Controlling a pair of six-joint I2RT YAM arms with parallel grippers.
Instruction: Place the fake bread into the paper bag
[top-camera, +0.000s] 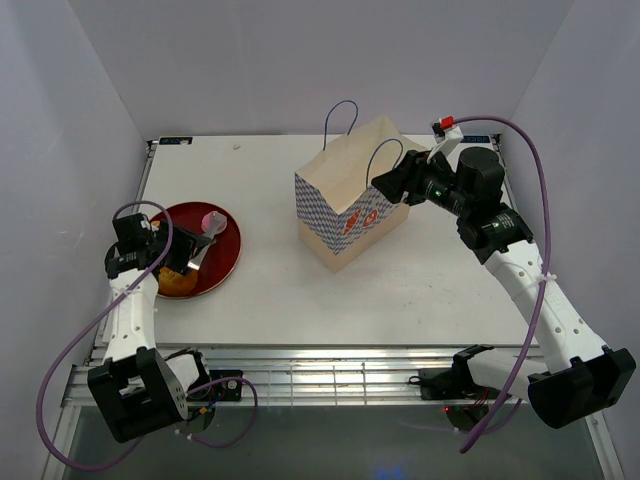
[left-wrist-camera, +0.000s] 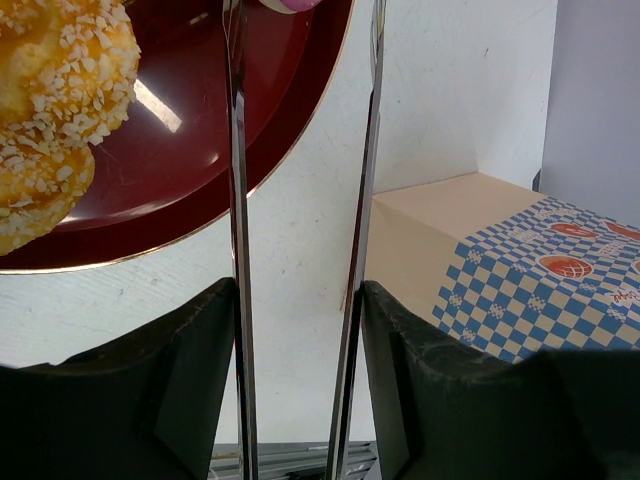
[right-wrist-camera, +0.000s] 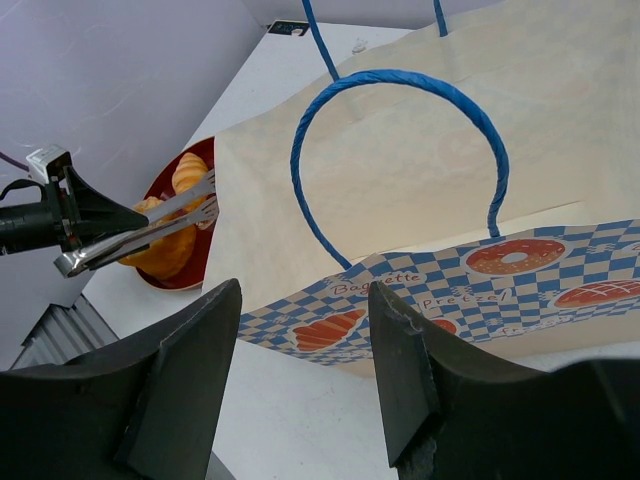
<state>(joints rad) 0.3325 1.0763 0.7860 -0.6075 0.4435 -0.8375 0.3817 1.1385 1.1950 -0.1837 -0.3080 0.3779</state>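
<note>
My left gripper (top-camera: 165, 256) is shut on the long silver tongs (left-wrist-camera: 238, 200), its fingers (left-wrist-camera: 190, 380) pressing the two arms from outside. The tongs reach over the dark-red plate (top-camera: 225, 262), their tips at the pink-topped cake (top-camera: 212, 217), which shows at the top edge of the left wrist view (left-wrist-camera: 292, 3). Golden sugared bread (left-wrist-camera: 55, 90) lies on the plate's near side (top-camera: 178, 284). The paper bag (top-camera: 350, 205) stands upright mid-table. My right gripper (top-camera: 392, 183) is open and empty beside the bag's near handle (right-wrist-camera: 400, 80), above the bag's rim (right-wrist-camera: 430, 255).
The plate (left-wrist-camera: 180, 150) sits near the table's left edge. The bag's checked side (left-wrist-camera: 530, 290) is to the right of the tongs. The tongs (right-wrist-camera: 140, 232) and bread (right-wrist-camera: 170, 255) show past the bag in the right wrist view. Walls enclose the table on three sides.
</note>
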